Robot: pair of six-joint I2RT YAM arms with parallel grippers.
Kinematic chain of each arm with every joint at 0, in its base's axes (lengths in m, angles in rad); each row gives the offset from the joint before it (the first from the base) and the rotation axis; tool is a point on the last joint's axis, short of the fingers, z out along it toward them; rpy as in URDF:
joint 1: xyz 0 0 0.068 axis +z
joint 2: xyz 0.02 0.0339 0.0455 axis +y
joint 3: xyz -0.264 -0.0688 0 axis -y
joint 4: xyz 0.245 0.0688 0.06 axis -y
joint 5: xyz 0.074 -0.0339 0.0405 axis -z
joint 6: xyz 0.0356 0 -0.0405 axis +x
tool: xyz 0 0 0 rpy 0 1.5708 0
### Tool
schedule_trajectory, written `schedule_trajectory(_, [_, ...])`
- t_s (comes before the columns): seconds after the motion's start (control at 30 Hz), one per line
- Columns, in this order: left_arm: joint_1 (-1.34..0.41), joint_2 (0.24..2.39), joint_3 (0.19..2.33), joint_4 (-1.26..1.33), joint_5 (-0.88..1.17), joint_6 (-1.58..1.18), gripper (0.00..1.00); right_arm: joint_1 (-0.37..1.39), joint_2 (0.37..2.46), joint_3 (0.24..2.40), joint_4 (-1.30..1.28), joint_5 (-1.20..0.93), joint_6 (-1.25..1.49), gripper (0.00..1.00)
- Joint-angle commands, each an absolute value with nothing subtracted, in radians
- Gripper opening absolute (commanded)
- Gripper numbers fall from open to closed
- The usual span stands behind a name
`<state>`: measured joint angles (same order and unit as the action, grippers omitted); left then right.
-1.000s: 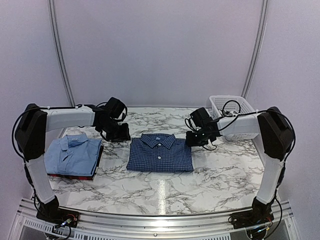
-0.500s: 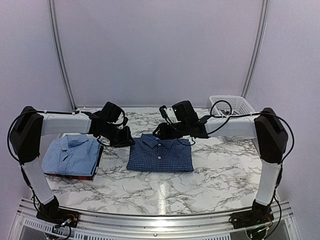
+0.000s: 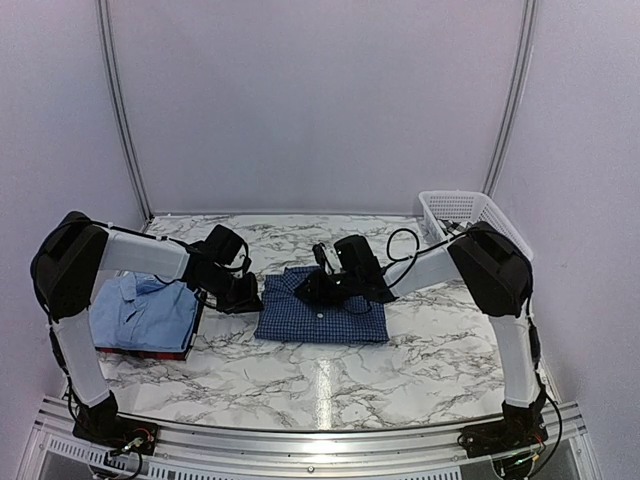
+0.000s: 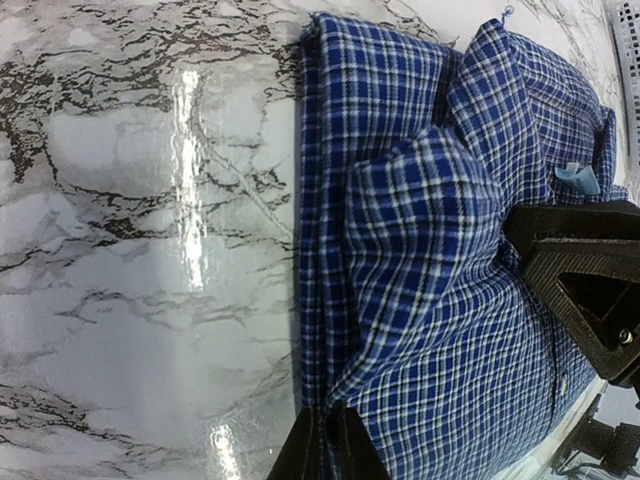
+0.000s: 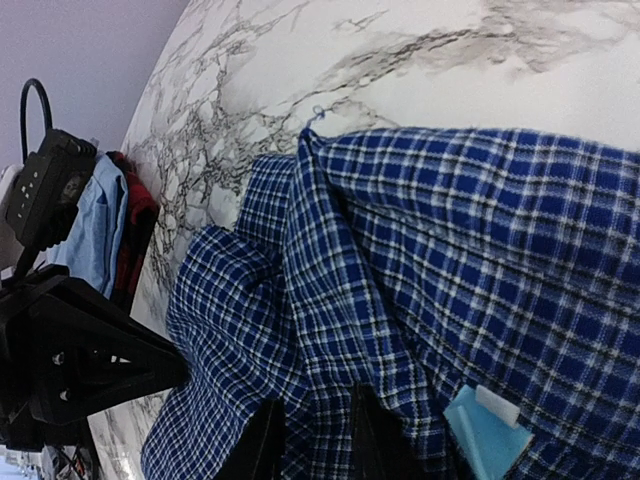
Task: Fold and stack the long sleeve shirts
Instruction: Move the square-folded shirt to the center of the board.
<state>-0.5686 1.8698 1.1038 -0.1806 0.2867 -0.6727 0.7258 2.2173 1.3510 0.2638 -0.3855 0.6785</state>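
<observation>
navy checked shirt point(image 3: 322, 315) lies folded mid-way along the bench point(image 3: 420, 370) | left end effector point(image 4: 322, 450) pinched shut on its left edge | right end effector point(image 5: 313, 425) narrowly parted, straddling a fold by the collar, cannot tell if it grips

Left hand point(image 4: 325, 425) pinches the edge of the navy checked shirt point(image 4: 430, 280) on marble table point(image 4: 150, 250).

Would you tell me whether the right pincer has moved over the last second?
Yes: the right pincer went left, away from the basket, onto the navy shirt.
</observation>
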Motion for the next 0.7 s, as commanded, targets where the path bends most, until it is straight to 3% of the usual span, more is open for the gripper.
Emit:
schedule_trajectory(0.0, [-0.564, 1.843, 1.101, -0.163, 0.276, -0.664, 0.09, 0.706, 2.173, 1.308, 0.277, -0.282, 0.719, 0.24])
schedule_trajectory(0.27, [-0.552, 1.774, 1.112, -0.217, 0.234, -0.641, 0.11, 0.663, 2.098, 1.242, 0.209, -0.177, 0.665, 0.24])
schedule_trajectory(0.4, [-0.549, 1.748, 1.108, -0.238, 0.226, -0.625, 0.13, 0.594, 2.058, 1.159, 0.248, -0.293, 0.630, 0.26])
schedule_trajectory(0.67, [-0.551, 1.735, 1.107, -0.248, 0.244, -0.614, 0.15, 0.555, 1.905, 1.085, 0.151, -0.292, 0.529, 0.33])
